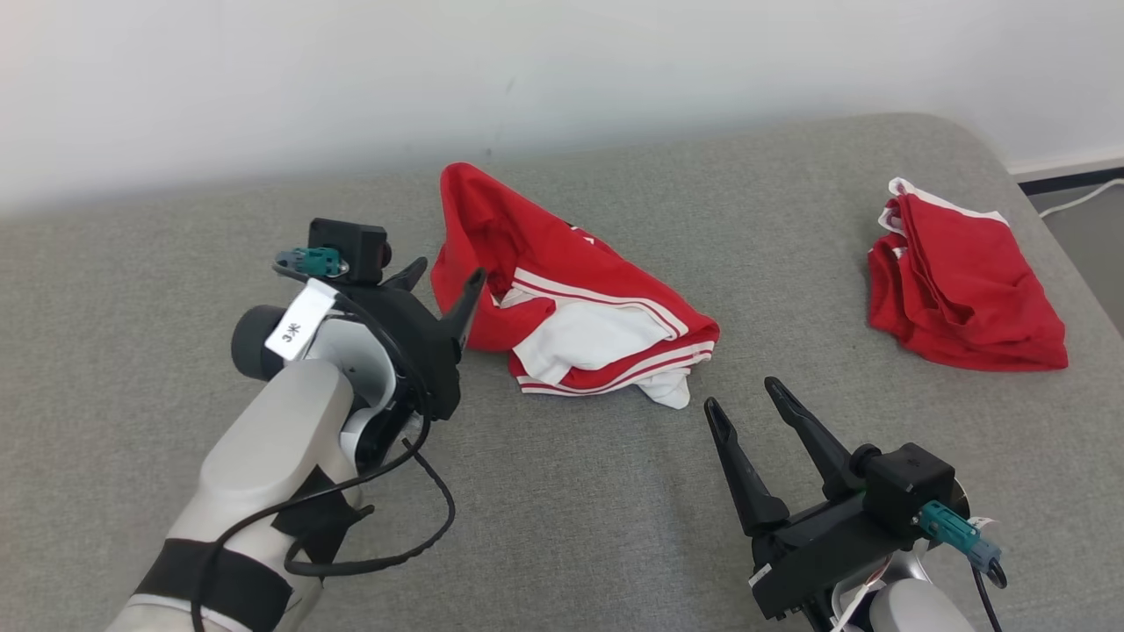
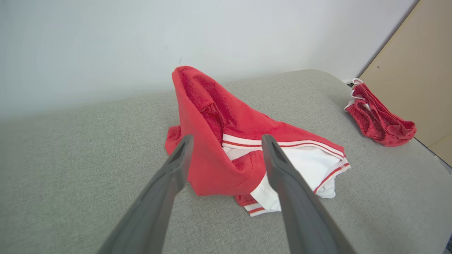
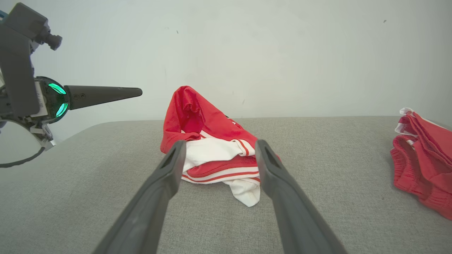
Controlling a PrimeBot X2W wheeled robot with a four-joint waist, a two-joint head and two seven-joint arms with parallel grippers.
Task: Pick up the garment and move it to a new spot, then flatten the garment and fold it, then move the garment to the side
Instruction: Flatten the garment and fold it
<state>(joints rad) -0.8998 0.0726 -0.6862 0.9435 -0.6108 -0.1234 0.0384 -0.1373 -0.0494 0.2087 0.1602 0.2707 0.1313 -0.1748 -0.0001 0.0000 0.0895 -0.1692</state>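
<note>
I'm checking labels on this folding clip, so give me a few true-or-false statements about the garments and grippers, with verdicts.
1. The red-and-white garment lies flat and neatly folded. False: it sits crumpled, with one part standing up in a peak.
2. The left gripper and the right gripper are both open and hold nothing. True.
3. A second red garment lies apart from the first, toward the robot's right. True.
4. The right gripper is clamped on the second red garment. False: it is open over the grey cushioned surface, just in front of the red-and-white garment's near edge.
</note>
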